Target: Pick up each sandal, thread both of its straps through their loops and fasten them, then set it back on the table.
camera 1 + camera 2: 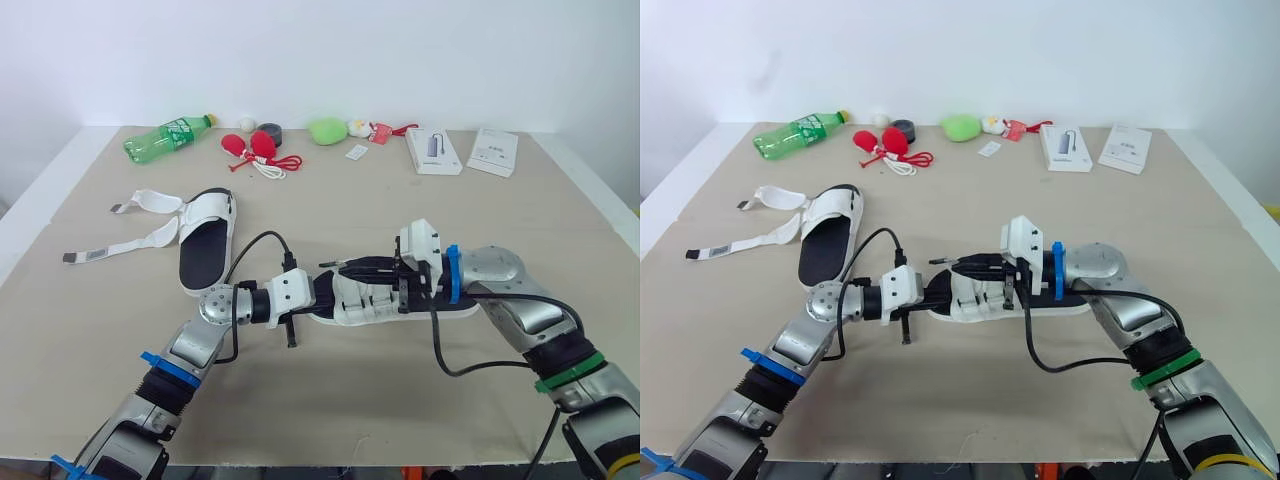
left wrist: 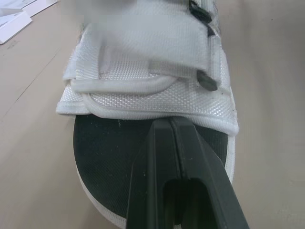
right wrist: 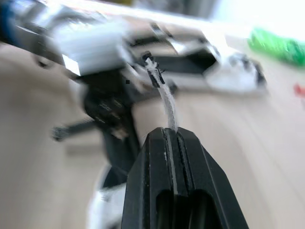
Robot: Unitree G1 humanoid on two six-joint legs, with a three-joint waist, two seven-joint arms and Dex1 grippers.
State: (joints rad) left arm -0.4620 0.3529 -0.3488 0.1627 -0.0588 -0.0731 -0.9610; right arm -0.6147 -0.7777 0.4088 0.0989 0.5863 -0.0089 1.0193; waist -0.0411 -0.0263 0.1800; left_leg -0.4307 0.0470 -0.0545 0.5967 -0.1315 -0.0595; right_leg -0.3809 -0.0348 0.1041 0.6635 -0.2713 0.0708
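Tabletop (image 1: 400,400): white sandal (image 1: 365,300), black insole (image 2: 109,152); right gripper (image 3: 172,131) pinches strap (image 3: 165,101), left gripper (image 2: 170,122) closed.

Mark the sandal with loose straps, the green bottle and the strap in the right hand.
Unfastened sandal (image 1: 205,250): left eye view, black footbed.
Green bottle (image 1: 165,138): left eye view, mid-body.
Strap (image 3: 165,98): right wrist view, mid-length.

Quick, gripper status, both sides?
Left gripper: shut, nothing visible between its fingers, tips over the insole of the sandal.
Right gripper: shut on the white strap.
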